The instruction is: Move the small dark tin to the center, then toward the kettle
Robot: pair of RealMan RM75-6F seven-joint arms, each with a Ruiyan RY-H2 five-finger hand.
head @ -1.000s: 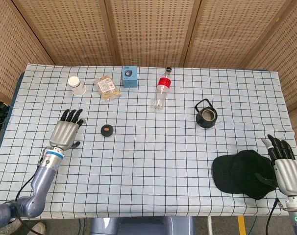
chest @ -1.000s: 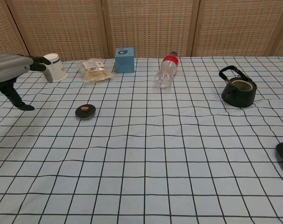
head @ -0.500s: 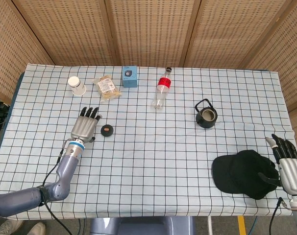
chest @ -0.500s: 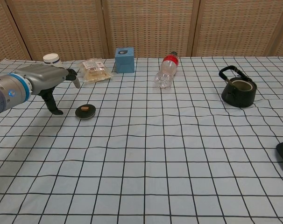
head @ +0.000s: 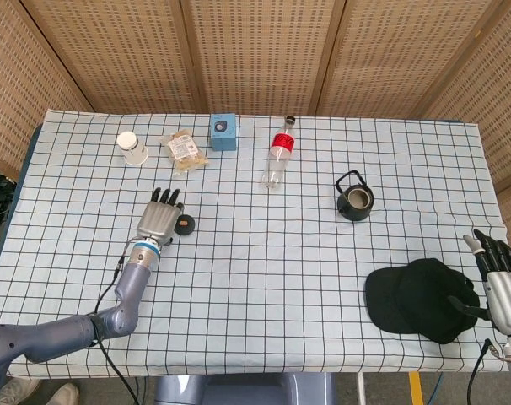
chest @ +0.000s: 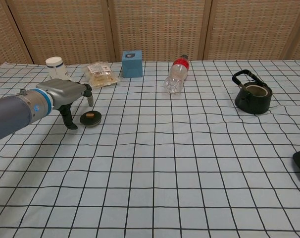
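Note:
The small dark tin (head: pixel 185 224) (chest: pixel 91 118) lies flat on the checked cloth at mid-left, a tan spot on its lid. My left hand (head: pixel 158 218) (chest: pixel 66 96) hovers just left of it, fingers spread and pointing away, thumb down beside the tin, holding nothing. The black kettle (head: pixel 354 197) (chest: pixel 252 95) stands upright at the right. My right hand (head: pixel 498 284) is open at the table's near right edge, beside the cap; the chest view does not show it.
A black cap (head: pixel 417 298) lies near the front right. Along the back stand a white cup (head: pixel 131 148), a snack packet (head: pixel 184 149), a blue box (head: pixel 223 132) and a lying plastic bottle (head: pixel 278 157).
My left hand has travelled right across the cloth from the left side to right beside the tin. My right hand has barely moved. The tin has not moved.

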